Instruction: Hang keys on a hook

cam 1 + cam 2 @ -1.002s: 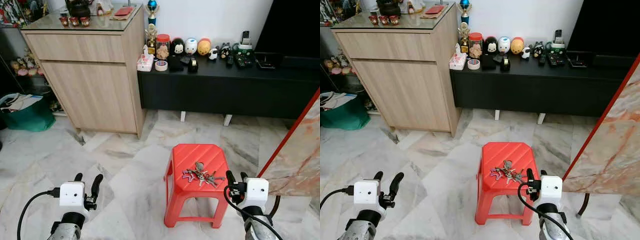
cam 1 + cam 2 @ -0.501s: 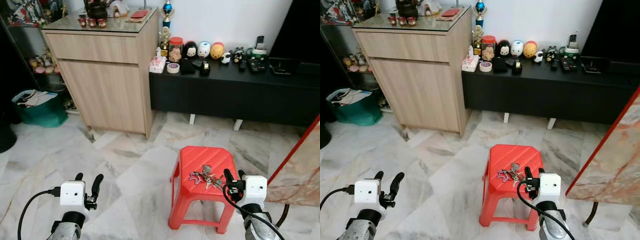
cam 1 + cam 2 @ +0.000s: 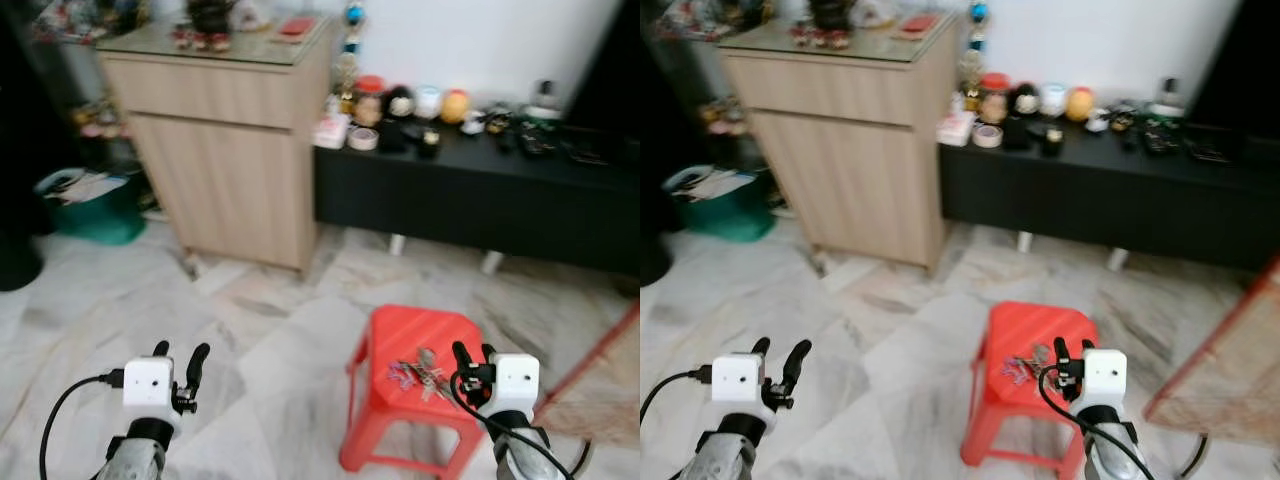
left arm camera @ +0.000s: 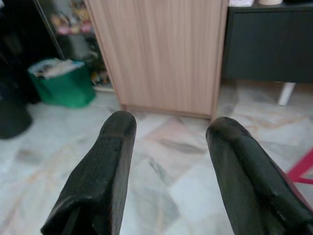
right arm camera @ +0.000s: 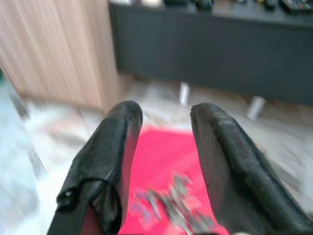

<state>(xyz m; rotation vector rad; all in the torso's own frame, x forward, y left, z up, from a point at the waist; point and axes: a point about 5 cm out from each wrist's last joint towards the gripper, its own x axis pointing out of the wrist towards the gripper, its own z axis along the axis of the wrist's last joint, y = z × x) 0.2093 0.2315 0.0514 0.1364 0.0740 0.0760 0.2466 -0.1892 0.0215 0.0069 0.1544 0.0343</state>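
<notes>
A bunch of keys [image 3: 420,371] lies on top of a red plastic stool [image 3: 400,335] on the marble floor, right of centre. My right gripper [image 3: 470,356] hovers just right of the keys, open with nothing between its fingers [image 5: 115,147]. The keys [image 5: 171,203] show blurred below that gripper in the right wrist view. My left gripper [image 3: 178,354] is held low at the left over bare floor, open and empty, fingers [image 4: 105,161] pointing toward the wooden cabinet [image 4: 161,49].
A light wooden cabinet [image 3: 235,150] stands at the back left. Beside it runs a low black TV bench [image 3: 470,190] with small figures and remotes. A green bag [image 3: 90,205] sits at far left. A marble-patterned slab [image 3: 1230,370] leans at the right.
The whole picture has shifted and blurred, so the camera is moving; the stool and keys now sit lower and further right. Both grippers have moved too.
</notes>
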